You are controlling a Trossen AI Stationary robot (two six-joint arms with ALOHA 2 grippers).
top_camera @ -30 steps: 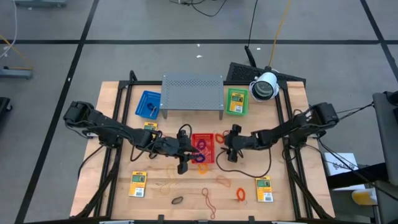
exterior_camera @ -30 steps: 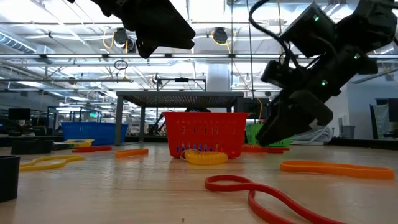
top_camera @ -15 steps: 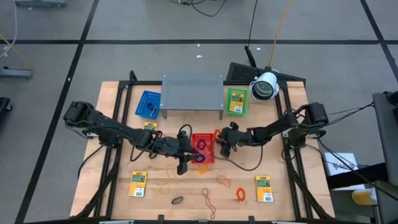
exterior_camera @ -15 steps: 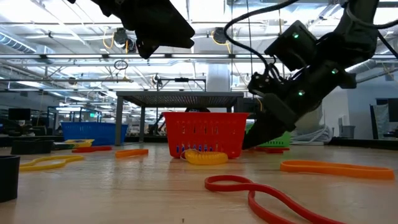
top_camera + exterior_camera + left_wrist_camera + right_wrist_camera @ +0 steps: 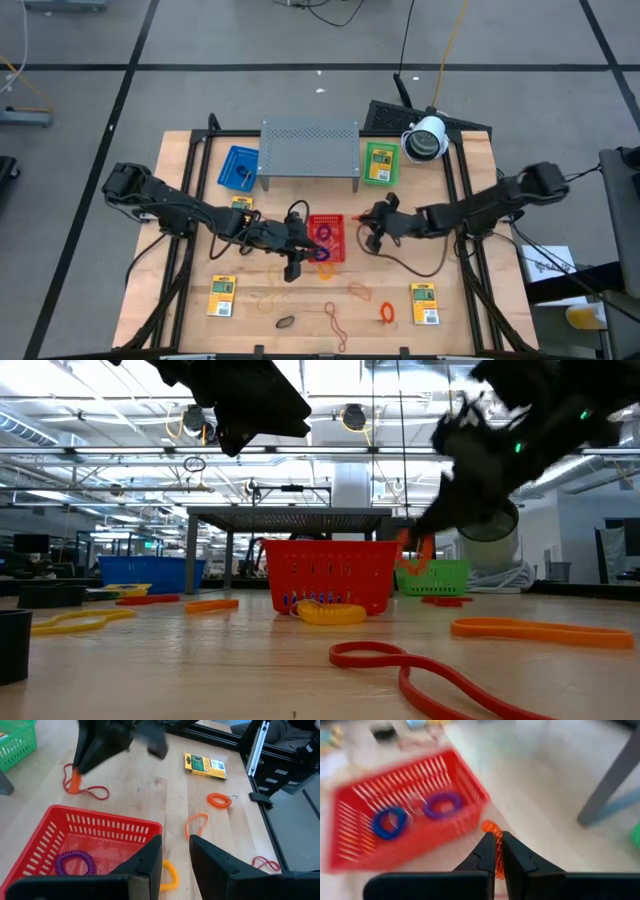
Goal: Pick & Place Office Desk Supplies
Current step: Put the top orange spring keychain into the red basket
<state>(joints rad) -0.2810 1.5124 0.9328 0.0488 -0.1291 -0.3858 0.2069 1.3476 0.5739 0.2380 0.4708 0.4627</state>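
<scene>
Right gripper (image 5: 418, 548) pinching orange band (image 5: 412, 555), raised beside red basket (image 5: 328, 572); red band (image 5: 440, 680) foreground.

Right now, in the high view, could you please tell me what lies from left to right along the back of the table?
Blue basket → grey rack → green basket → white camera.

The right gripper (image 5: 415, 550) is motion-blurred in the low view. The red basket (image 5: 395, 815) smears in the right wrist view, its left edge blurred.
</scene>
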